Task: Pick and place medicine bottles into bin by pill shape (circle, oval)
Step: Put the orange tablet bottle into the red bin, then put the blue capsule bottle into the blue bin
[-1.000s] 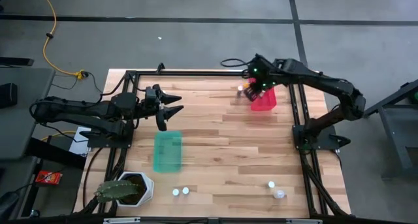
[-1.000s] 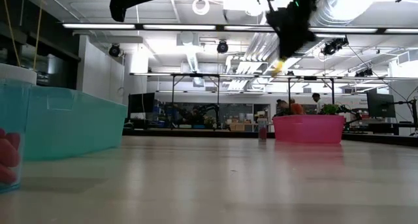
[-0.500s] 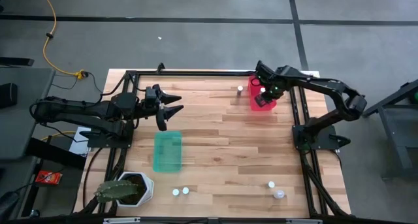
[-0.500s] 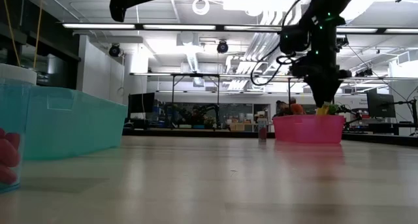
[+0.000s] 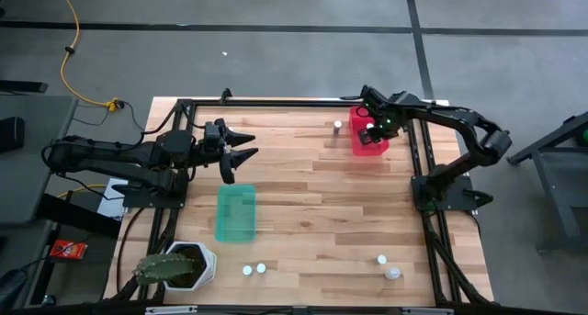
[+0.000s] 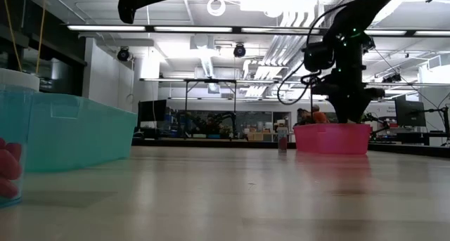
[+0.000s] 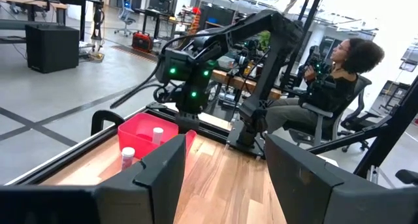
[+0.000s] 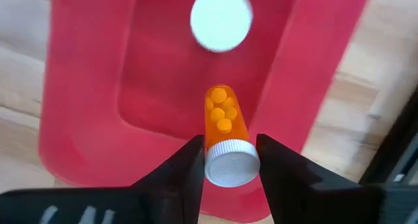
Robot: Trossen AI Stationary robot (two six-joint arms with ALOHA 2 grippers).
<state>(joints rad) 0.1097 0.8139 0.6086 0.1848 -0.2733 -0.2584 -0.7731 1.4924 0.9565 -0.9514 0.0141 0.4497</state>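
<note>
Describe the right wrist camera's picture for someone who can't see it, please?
Seen from above, the right gripper has its two dark fingers on either side of an orange pill bottle with a white cap and round orange pills inside, over the red bin. Another bottle's round white cap shows in the bin, which rests on the wooden table.

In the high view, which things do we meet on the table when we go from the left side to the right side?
Plant pot → left gripper and teal bin, about level → two bottles → lone bottle → red bin with right gripper above it → two more bottles.
</note>
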